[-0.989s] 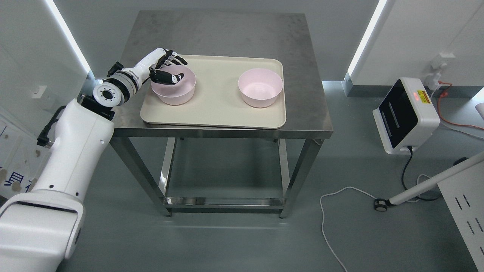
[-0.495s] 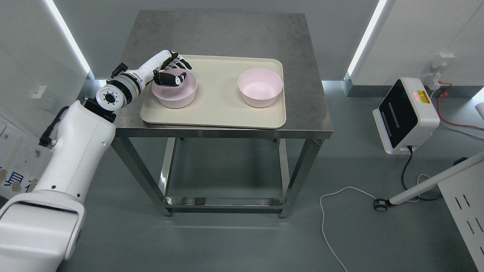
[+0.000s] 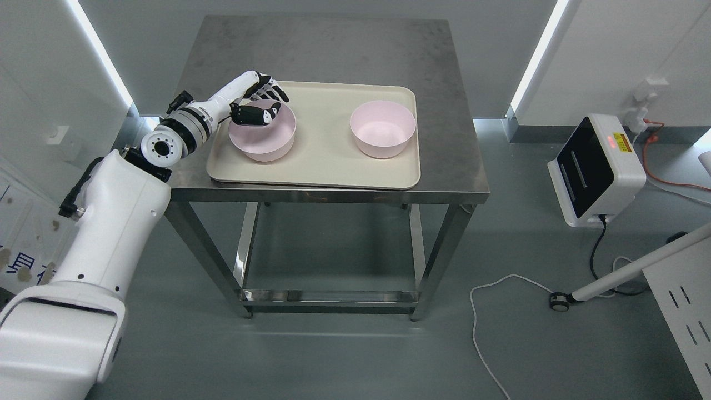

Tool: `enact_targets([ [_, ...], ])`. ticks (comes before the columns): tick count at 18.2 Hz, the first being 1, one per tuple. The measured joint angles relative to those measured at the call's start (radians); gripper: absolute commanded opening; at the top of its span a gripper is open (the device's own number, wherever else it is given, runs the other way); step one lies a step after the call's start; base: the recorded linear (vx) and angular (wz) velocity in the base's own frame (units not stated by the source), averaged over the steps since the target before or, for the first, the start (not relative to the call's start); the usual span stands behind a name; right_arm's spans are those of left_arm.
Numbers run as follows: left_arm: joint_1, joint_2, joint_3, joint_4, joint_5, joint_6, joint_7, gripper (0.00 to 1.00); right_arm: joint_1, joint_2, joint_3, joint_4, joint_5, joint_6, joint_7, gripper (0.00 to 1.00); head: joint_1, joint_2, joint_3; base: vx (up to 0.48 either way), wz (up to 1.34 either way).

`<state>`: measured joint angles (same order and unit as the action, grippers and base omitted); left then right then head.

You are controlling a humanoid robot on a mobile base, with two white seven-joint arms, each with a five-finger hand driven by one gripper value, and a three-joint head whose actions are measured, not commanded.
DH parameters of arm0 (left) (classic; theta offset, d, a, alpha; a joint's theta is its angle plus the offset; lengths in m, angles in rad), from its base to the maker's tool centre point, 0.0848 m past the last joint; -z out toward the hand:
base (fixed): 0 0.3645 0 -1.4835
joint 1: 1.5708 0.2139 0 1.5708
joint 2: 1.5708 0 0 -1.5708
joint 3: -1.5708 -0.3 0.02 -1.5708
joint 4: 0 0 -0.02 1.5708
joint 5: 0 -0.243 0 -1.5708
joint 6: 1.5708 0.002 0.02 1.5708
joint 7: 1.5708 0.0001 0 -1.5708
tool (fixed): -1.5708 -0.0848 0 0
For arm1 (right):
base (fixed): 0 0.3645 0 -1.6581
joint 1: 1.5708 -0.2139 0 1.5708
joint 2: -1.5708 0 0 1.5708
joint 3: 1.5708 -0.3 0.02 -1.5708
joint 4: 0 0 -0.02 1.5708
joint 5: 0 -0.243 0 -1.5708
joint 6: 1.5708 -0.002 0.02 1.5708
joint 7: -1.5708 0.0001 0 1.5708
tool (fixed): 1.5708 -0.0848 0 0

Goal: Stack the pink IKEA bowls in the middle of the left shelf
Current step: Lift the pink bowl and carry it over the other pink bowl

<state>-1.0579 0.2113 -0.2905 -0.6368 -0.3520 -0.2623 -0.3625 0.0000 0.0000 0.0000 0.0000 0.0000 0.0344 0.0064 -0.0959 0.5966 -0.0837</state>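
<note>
Steel fills the middle of the view: a square metal surface (image 3: 333, 50) on four legs, standing on a grey floor (image 3: 344, 355). Next in size, the white left arm (image 3: 111, 222) comes up from the lower left corner and reaches over the near left edge of that steel top. A cream tray (image 3: 322, 161) lies flat on it, towards the front. Off to the right on the floor sits a white box with a black face (image 3: 597, 169), a cable trailing from it. On the tray, two pink bowls, well apart. The right bowl (image 3: 383, 128) rests upright on the tray's right half, nothing touching it. The left bowl (image 3: 262, 138) is tipped a little, its mouth turned towards the camera. And the left hand (image 3: 256, 104) has it: dark fingers (image 3: 276, 94) behind the far rim, thumb hooked inside, clamped on the bowl's edge.
</note>
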Motion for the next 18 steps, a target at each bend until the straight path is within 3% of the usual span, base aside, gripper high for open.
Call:
enact_targets([
  [3,-0.013,-0.012,0.014,-0.031,0.001,0.005,-0.03,0.0,0.0,0.0,0.0,0.0,0.0,0.0,0.0,1.0,0.0,0.0,0.0,0.0,0.0],
  [11,-0.106,-0.102,0.027,-0.124,0.002,0.181,-0.056,0.01,0.0,0.0,0.0,0.0,0.0,-0.001,0.0,1.0,0.0,0.0,0.0,0.0,0.0],
  [18,-0.163,-0.155,-0.096,-0.161,0.027,0.266,0.014,0.01,0.0,0.0,0.0,0.0,0.0,-0.004,0.0,1.0,0.0,0.0,0.0,0.0,0.0],
])
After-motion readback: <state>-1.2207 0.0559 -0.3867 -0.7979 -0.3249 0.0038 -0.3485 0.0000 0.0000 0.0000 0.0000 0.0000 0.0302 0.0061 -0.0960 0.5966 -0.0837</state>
